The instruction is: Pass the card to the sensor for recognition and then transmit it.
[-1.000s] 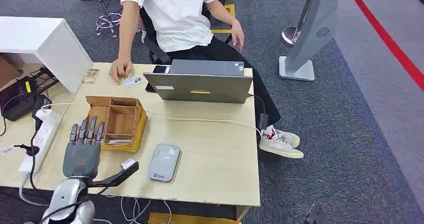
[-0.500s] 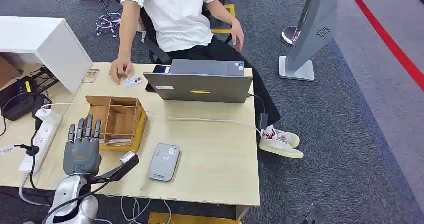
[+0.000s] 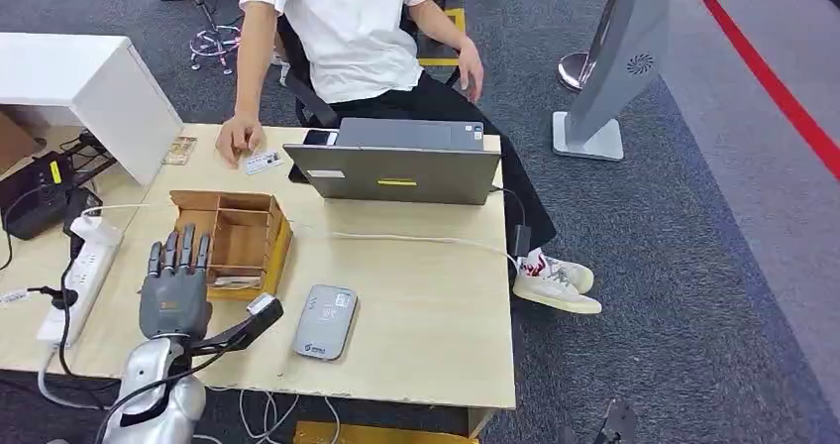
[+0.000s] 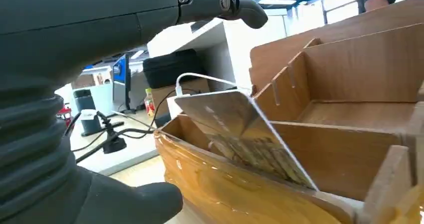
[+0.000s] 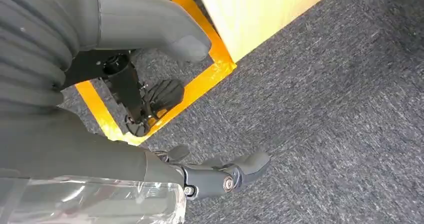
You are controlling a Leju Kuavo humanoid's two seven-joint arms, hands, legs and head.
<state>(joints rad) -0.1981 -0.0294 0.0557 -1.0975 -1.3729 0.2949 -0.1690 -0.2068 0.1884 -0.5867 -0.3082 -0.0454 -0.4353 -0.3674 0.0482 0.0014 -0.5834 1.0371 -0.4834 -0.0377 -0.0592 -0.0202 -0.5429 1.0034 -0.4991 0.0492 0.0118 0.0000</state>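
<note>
A card (image 4: 240, 134) leans tilted in the near compartment of the wooden organiser box (image 3: 233, 236); in the head view the card (image 3: 231, 281) is a pale strip at the box's front edge. My left hand (image 3: 176, 287) hovers just in front of that box, fingers stretched toward it, thumb below them, holding nothing. Its fingers (image 4: 220, 4) and thumb (image 4: 125, 206) frame the card without touching it. The grey-blue card sensor (image 3: 325, 321) lies flat on the table to the right of my hand. My right hand (image 5: 90, 156) hangs beside the table over carpet, holding nothing.
A person sits behind the table, one hand (image 3: 238, 139) resting by a second card (image 3: 262, 162). A grey laptop (image 3: 396, 171) stands mid-table with a white cable in front. A power strip (image 3: 84, 266) and white cabinet (image 3: 89, 87) are at left; a grey stand (image 3: 614, 57) is at right.
My left hand has shifted a little to the right and forward, closer to the front of the wooden box. Everything else on the table is unchanged.
</note>
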